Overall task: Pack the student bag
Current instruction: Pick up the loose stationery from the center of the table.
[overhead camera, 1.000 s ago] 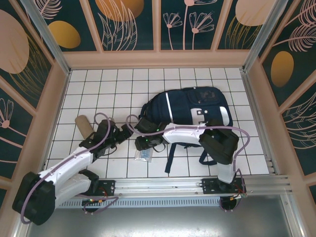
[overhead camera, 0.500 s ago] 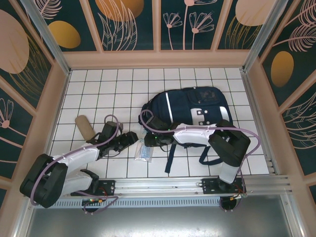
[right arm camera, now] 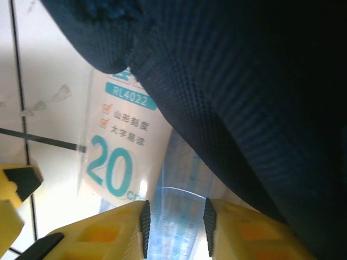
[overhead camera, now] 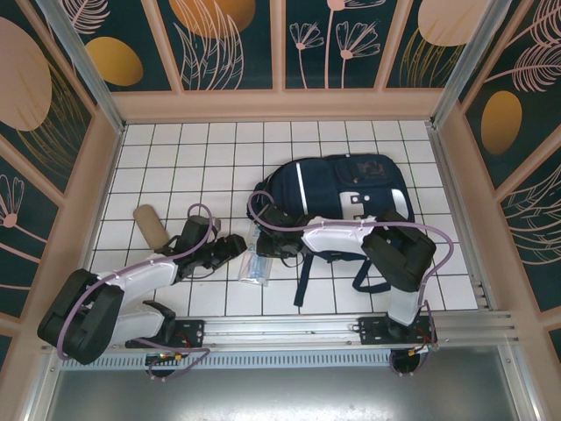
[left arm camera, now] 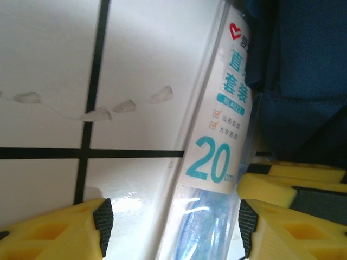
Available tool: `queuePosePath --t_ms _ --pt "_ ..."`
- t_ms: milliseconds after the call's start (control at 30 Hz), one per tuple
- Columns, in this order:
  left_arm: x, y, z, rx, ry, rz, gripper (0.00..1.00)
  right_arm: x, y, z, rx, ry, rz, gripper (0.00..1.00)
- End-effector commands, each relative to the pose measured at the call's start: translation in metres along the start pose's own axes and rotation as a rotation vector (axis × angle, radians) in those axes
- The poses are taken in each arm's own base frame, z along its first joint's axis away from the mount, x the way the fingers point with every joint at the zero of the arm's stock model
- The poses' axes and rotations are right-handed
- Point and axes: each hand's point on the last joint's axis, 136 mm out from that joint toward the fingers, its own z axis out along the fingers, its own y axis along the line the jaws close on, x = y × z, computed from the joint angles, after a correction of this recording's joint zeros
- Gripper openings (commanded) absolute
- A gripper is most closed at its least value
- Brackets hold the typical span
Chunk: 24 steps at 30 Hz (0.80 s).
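Two white-and-black arms with yellow-fingered grippers.
The left arm (overhead camera: 131, 279) and right arm (overhead camera: 337, 235) each have smooth white link shells joined by bulky black joint housings (overhead camera: 399, 254). A pale lilac cable (overhead camera: 200, 208) loops along each arm. The bases (overhead camera: 173, 331) are black. The left gripper (left arm camera: 171, 222) and right gripper (right arm camera: 174, 222) carry moulded yellow fingers (left arm camera: 54, 235) with recessed pockets and black pads (left arm camera: 103, 222).

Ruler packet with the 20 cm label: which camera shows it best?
Left wrist view: the ruler packet lies almost uncovered, its label readable. In the right wrist view the student bag hides part of it. The top external view shows it small and pale by the bag.
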Motion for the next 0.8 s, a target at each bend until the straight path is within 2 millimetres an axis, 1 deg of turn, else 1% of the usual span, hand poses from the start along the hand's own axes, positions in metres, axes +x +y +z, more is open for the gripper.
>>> queuePosePath --t_ms 0,67,133,233,300,400,500,533,567,600,667,733,767 --pt "0.010 -0.007 0.003 0.064 0.045 0.028 0.62 0.003 -0.036 0.001 0.116 -0.005 0.059 0.38" --pt "0.013 -0.011 0.005 0.092 0.066 0.029 0.59 0.007 -0.031 0.012 0.067 0.042 0.042 0.37" --pt "0.018 -0.016 0.008 0.124 0.098 0.028 0.57 0.010 -0.020 0.019 0.008 0.068 0.004 0.36" --pt "0.024 -0.017 0.012 0.139 0.127 0.023 0.56 0.010 -0.006 0.021 -0.055 0.076 -0.024 0.35" --pt "0.026 -0.019 0.013 0.150 0.135 0.022 0.55 0.009 -0.005 0.021 -0.058 0.073 -0.032 0.35" --pt "0.029 -0.031 0.011 0.224 0.156 0.018 0.52 0.009 -0.004 0.021 -0.066 0.076 -0.035 0.35" --pt "0.029 -0.038 0.010 0.262 0.161 0.019 0.41 0.011 -0.006 0.021 -0.066 0.081 -0.035 0.35" --pt "0.029 -0.041 0.009 0.282 0.157 0.015 0.38 0.012 -0.007 0.020 -0.068 0.079 -0.035 0.35" --pt "0.028 -0.044 0.009 0.294 0.155 0.014 0.37 0.011 -0.006 0.018 -0.072 0.075 -0.034 0.35" --pt "0.027 -0.042 0.010 0.285 0.152 0.014 0.36 0.010 -0.006 0.017 -0.073 0.071 -0.036 0.35" --pt "0.026 -0.037 0.012 0.254 0.148 0.014 0.29 0.006 -0.005 0.011 -0.075 0.055 -0.044 0.35" --pt "0.024 -0.034 0.013 0.234 0.135 0.009 0.24 0.000 0.000 0.003 -0.081 0.034 -0.060 0.35" --pt "0.022 -0.033 0.013 0.224 0.128 0.007 0.23 -0.003 0.001 -0.003 -0.079 0.021 -0.069 0.36"
